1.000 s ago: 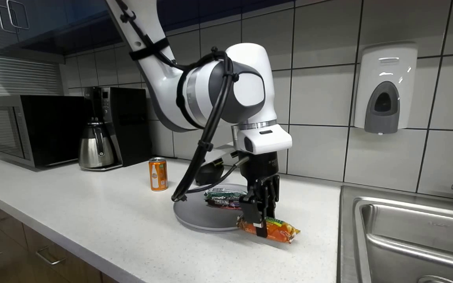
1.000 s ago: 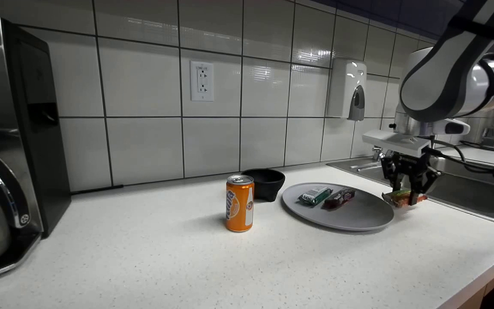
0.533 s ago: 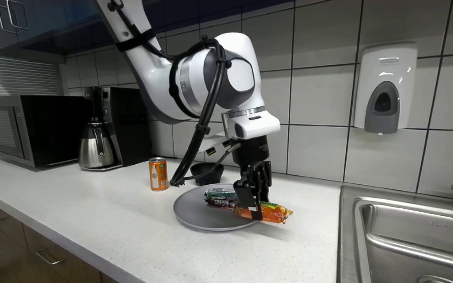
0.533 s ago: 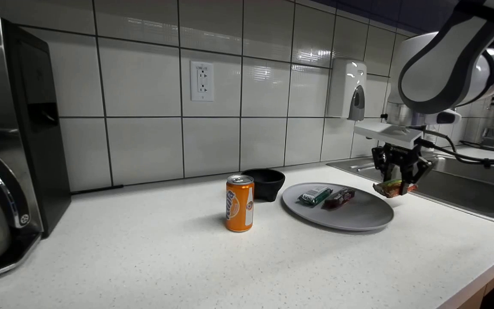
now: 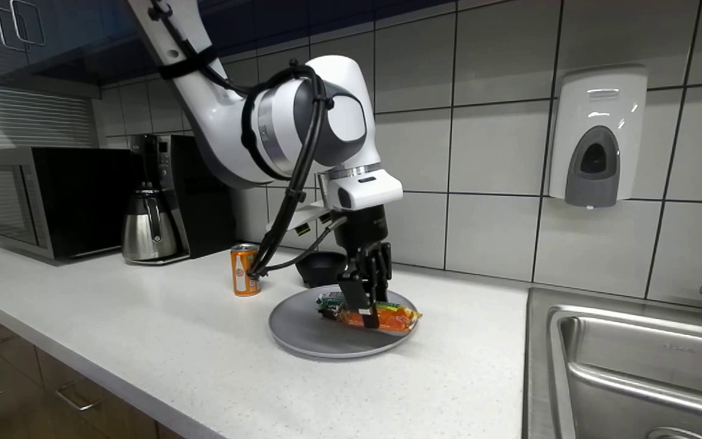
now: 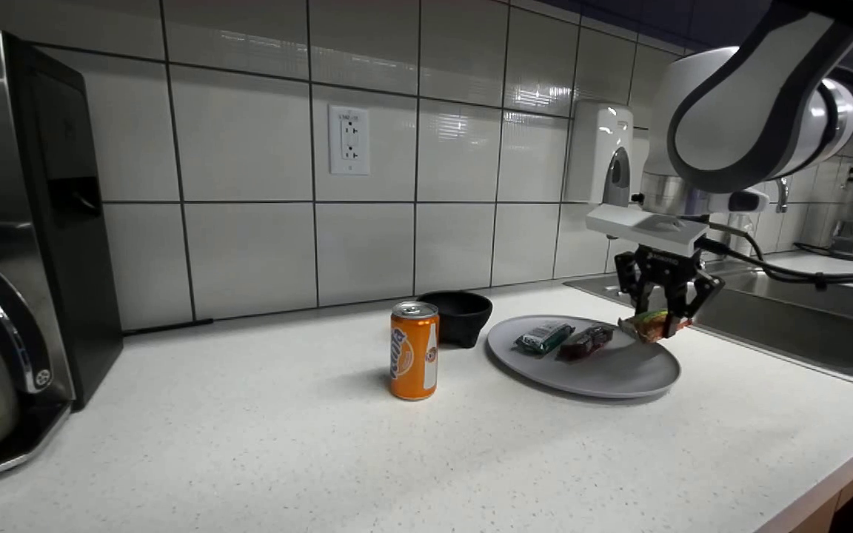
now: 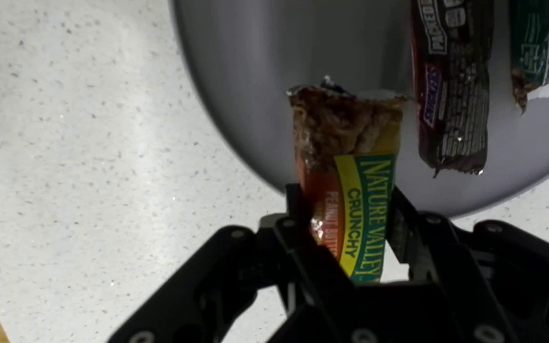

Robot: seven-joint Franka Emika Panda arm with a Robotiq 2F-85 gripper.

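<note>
The gripper (image 7: 346, 210), jaws partly apart, grips an orange Nature Valley bar (image 5: 395, 318) by its sides, above the edge of the grey plate (image 5: 311, 338). The arm (image 5: 333, 116) arches over, wrist pointing down towards the worktop (image 5: 205, 341).

We see a glossy, crinkly-wrapped granola bar (image 7: 350, 181) within the matt gripper (image 6: 656, 322). Beneath the gripper, the plate (image 5: 311, 338) looks smooth and matt; farther from the gripper, we find a shiny metal can (image 6: 413, 363) and a satiny metal sink (image 5: 625, 350).
</note>
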